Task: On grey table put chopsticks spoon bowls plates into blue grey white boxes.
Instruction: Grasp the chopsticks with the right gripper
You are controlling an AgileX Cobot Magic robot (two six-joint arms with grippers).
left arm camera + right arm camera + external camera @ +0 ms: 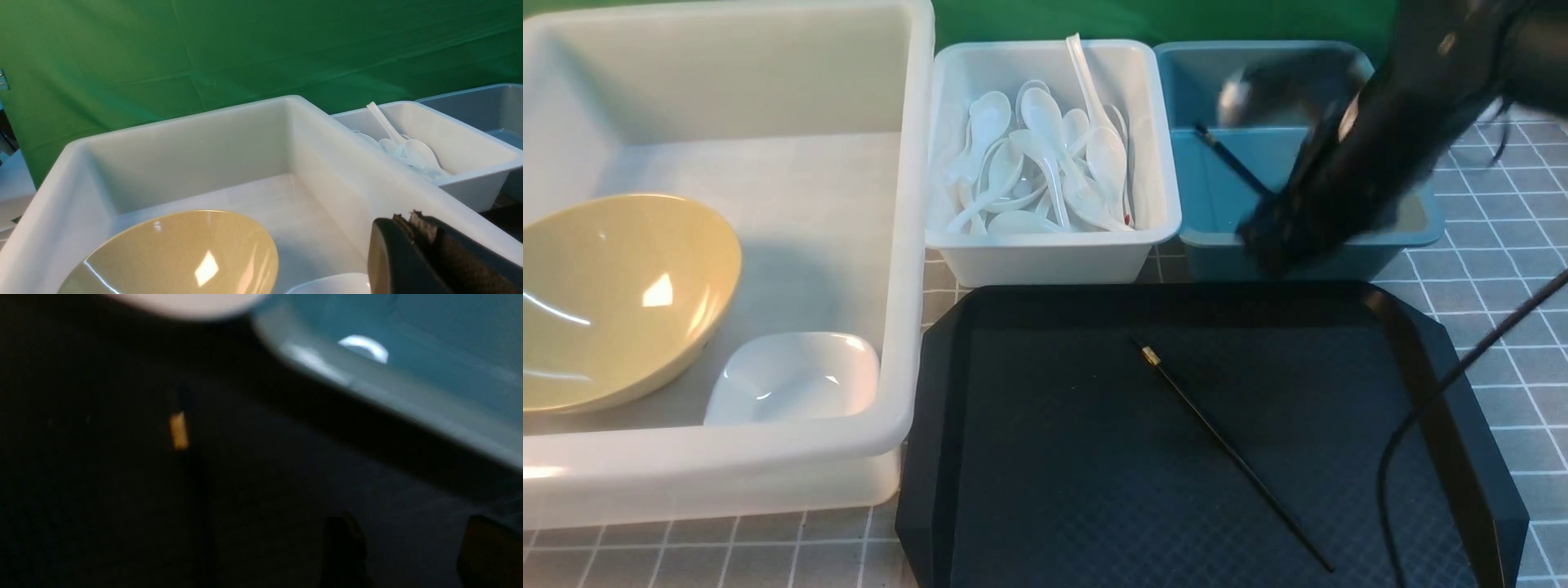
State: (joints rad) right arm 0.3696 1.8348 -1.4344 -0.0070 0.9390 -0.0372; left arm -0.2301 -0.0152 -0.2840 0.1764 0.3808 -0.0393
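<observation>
Front view: yellow bowl [613, 298] and white plate [792, 377] sat in large white box [907, 245], left of frame, the only box roomy enough. Spoons [1045, 167] filled small white box [1054, 261], upper centre. First chopstick [1232, 162] leaned inside blue-grey box [1339, 257], upper right, under blurred right arm [1380, 147]. Second chopstick [1233, 453] lay on black tray [1013, 490], lower centre, not yet boxed.

Left wrist view: left gripper [408, 228] pressed together, empty, idle by large white box.

Right wrist view: right gripper [412, 555] spread, holding nothing, over the tray near second chopstick, likely next pick.
</observation>
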